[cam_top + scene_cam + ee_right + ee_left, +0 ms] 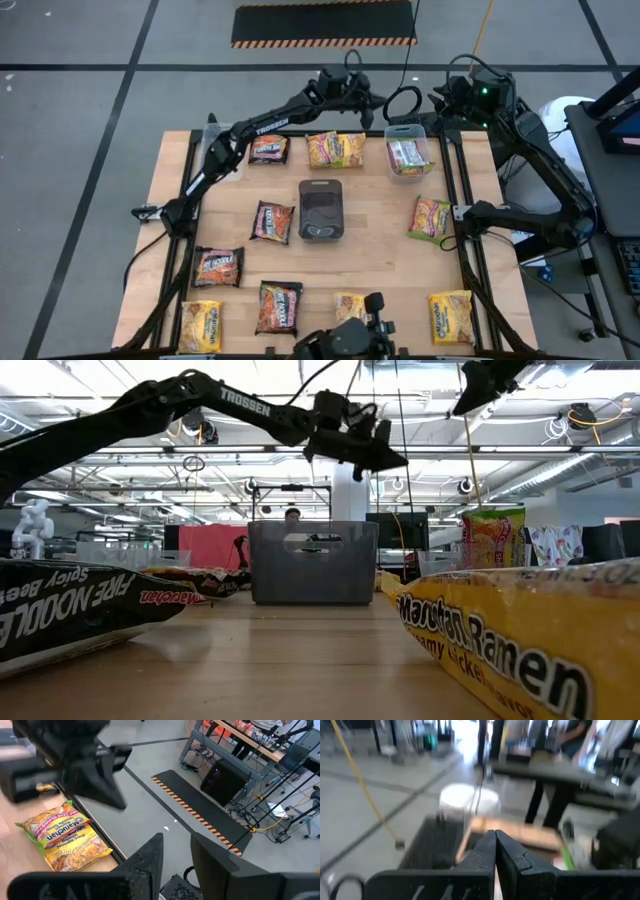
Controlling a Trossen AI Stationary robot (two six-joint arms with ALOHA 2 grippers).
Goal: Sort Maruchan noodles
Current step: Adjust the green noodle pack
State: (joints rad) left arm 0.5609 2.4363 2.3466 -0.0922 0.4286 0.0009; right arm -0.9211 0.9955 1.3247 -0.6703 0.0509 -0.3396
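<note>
Several Maruchan noodle packets lie flat on the wooden table: dark ones [272,221] [218,266] [268,150], yellow ones [450,316] [200,326], and a green-edged one [431,216]. Another green-edged packet lies in the clear tub [407,150] at the far right. My left gripper [378,103] [395,460] [495,845] is shut on nothing, high over the table's far edge beside that tub. My right gripper [176,851] [462,405] is open and empty, raised beyond the far right corner.
A dark grey tray [321,210] stands at the table's middle. A second clear tub [220,138] sits at the far left under the left arm. Two packets [335,148] lie side by side at the far middle. Bare wood shows right of the tray.
</note>
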